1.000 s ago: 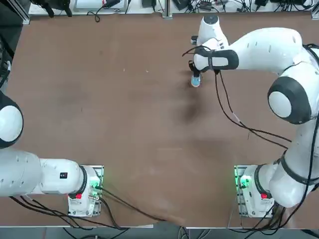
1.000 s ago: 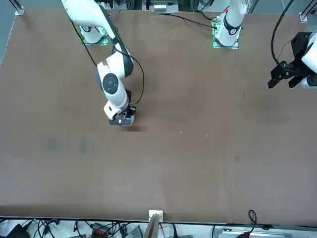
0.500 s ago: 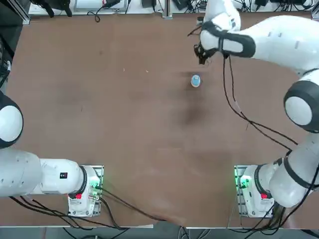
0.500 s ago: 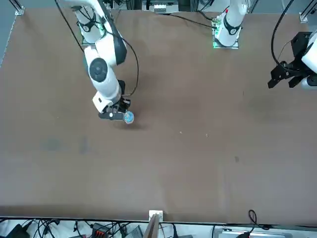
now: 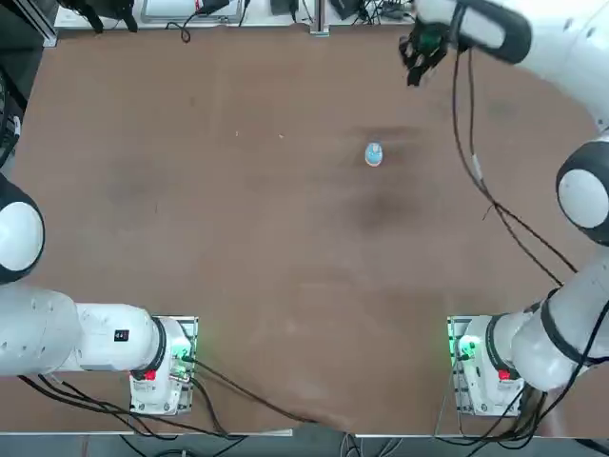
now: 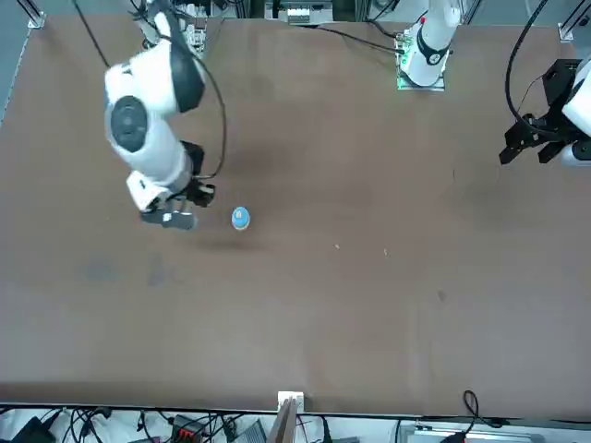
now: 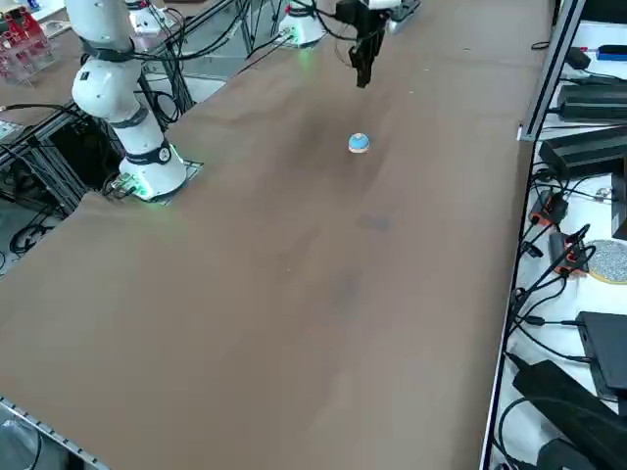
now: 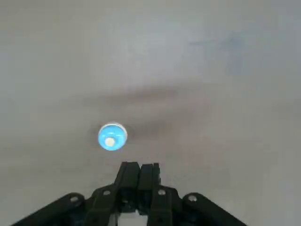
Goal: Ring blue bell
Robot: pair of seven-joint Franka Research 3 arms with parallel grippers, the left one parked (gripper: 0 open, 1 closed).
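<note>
The blue bell [image 5: 373, 154] is a tiny light-blue dome with a pale button, standing alone on the brown table [image 5: 238, 219]; it also shows in the front view as the bell [image 6: 240, 218], from the side as the bell [image 7: 359, 143] and in the wrist view as the bell [image 8: 112, 137]. My right gripper [image 5: 415, 69] hangs high above the table, off to the far right of the bell and well clear of it. Its two fingers [image 8: 140, 172] are pressed together with nothing between them. The gripper [image 6: 171, 219] and gripper [image 7: 363, 70] appear lifted in the other views too.
Cables trail from the right arm [image 5: 481, 181] over the table's right half. Both arm bases [image 5: 481, 367] stand at the near edge. Boxes and cabling [image 7: 578, 323] line the bench past the table's far edge.
One second ago my right gripper was down on the bell. It has since lifted away and moved up and to the far right, leaving the bell uncovered in the same spot.
</note>
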